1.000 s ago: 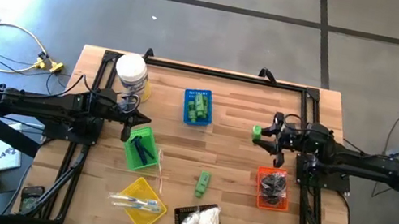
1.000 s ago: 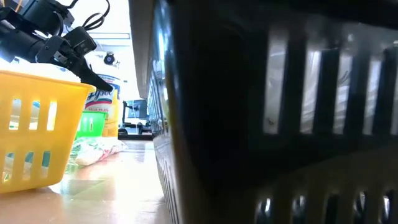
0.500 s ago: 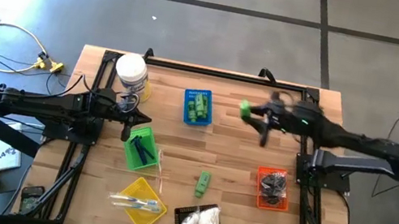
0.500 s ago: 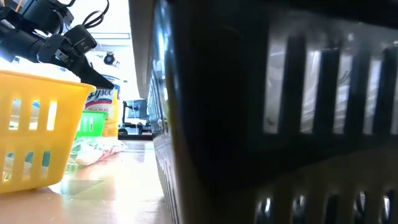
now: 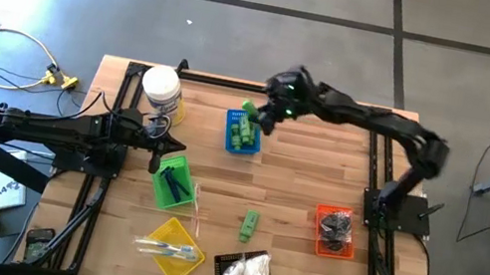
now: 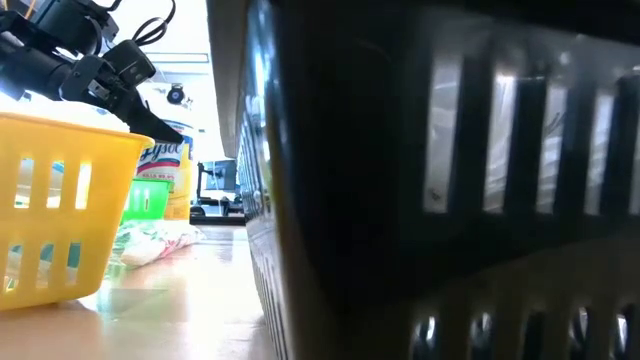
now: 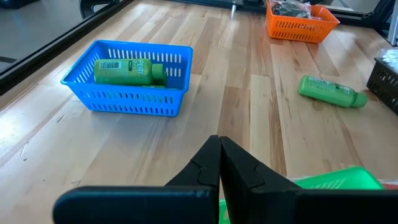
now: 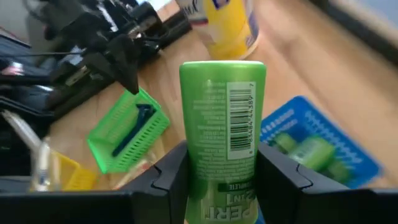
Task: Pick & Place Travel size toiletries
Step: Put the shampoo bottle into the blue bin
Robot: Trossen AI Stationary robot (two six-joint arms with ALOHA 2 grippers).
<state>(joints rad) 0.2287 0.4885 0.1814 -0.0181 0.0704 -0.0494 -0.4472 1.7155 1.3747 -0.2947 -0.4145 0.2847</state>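
Room: bare wood right of blue basket (image 5: 242, 131).
Right gripper (image 5: 254, 116): clamps green bottle (image 5: 249, 112) over basket's far edge.
Left gripper (image 5: 162, 148): fingers together, beside green basket (image 5: 170, 181).

Taking the basket of bottles (image 5: 242, 131) as the landmark, the big jar (image 5: 161, 90) stands well to its left on the bench (image 5: 295, 197). The right hand (image 5: 259, 118) hangs just above the basket's rear corner, clamped on a bottle (image 5: 251, 113). The left hand (image 5: 160, 148), pinched closed, sits left of and in front of it, beside the basket with the razor (image 5: 171, 180). A loose bottle (image 5: 249, 223) lies well in front of it. The basket of dark pieces (image 5: 335, 230) stands to its front right, and the basket of packets (image 5: 240, 274) farthest in front.
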